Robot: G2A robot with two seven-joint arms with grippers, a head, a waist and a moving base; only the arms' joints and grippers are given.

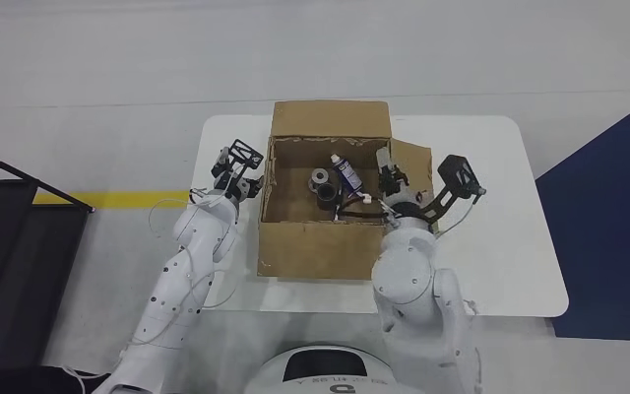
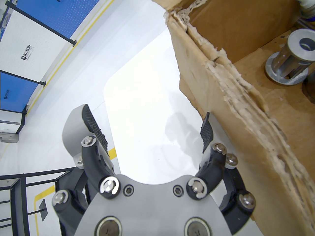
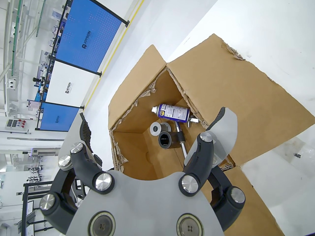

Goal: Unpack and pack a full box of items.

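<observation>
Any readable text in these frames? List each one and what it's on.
Spray can label: print is there, too small to read.
Blue and white partition panels behind the table: one brand logo repeated, not quoted here.
Cardboard box: no print visible.

Open cardboard box (image 1: 315, 251), flaps torn; inside: blue spray can (image 1: 346, 174) on side, metal spool (image 1: 319, 180), black cylinder (image 1: 327, 193).

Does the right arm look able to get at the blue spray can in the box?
Probably yes: the right gripper is open, the cardboard box stands open-topped, and the spray can lies uncovered on its floor, though near a wall.
</observation>
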